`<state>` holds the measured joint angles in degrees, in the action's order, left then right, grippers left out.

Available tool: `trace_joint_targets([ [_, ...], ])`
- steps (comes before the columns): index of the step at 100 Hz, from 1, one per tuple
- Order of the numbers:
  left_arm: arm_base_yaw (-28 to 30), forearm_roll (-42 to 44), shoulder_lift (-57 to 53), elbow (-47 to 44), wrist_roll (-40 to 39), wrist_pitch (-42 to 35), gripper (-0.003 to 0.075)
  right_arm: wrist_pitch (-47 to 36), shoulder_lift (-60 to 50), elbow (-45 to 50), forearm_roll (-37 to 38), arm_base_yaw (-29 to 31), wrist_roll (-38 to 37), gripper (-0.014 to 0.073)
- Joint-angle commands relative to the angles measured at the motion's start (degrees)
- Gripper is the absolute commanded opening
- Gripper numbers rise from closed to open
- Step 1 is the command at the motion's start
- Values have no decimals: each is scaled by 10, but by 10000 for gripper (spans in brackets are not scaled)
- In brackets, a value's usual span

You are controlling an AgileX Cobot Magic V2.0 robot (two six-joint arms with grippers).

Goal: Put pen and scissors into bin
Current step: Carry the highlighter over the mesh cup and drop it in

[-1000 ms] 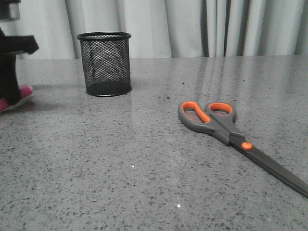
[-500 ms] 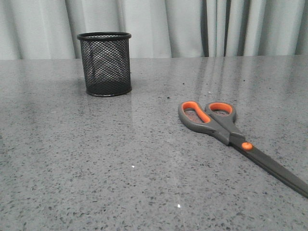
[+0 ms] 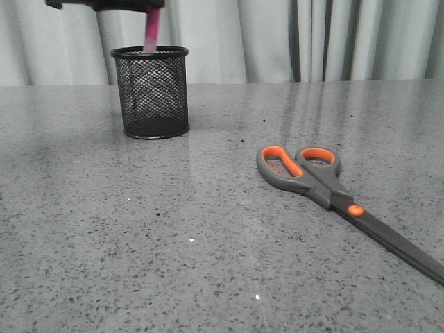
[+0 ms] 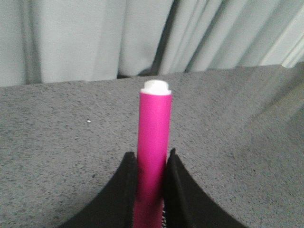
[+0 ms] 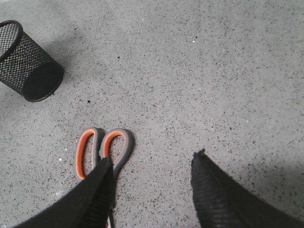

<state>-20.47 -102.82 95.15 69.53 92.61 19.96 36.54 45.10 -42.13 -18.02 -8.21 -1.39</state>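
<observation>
The black mesh bin (image 3: 152,91) stands at the back left of the table; it also shows in the right wrist view (image 5: 27,61). My left gripper (image 4: 153,157) is shut on the magenta pen (image 4: 154,142), white tip end away from the wrist. In the front view the pen (image 3: 151,31) hangs upright with its lower end at the bin's rim; only the gripper's underside (image 3: 111,4) shows at the top edge. The scissors (image 3: 333,191) lie flat at the right. My right gripper (image 5: 154,161) is open above the table, its one finger over the scissors' orange loops (image 5: 100,149).
The grey speckled table (image 3: 173,243) runs to a pale curtain (image 3: 277,38) at the back. Nothing else stands on it.
A second ago my left gripper held the pen low at the far left edge. It left the front view, and now it holds the pen upright over the bin.
</observation>
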Motion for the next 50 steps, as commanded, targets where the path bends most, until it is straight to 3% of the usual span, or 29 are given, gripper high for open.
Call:
trace_joint_targets([
  [1,-5,-21,-15,17,22,54,-18,-31,1,-18,-2,0,8,337],
  [10,-5,-20,-13,17,25,48,-14,-31,1,-18,-2,0,8,337],
  [17,-2,-16,-13,17,31,42,41,-30,1,-18,-8,0,8,337],
  [24,-2,-16,-13,17,34,30,162,-26,1,-18,-15,0,8,337],
  [36,-2,-16,-18,17,34,35,442,-23,1,-18,-19,0,8,337],
  [41,-2,-16,-29,17,34,36,509,-23,1,-18,-19,0,10,337],
  [50,-2,-16,-66,17,34,32,484,-2,0,-31,-64,-7,87,337],
])
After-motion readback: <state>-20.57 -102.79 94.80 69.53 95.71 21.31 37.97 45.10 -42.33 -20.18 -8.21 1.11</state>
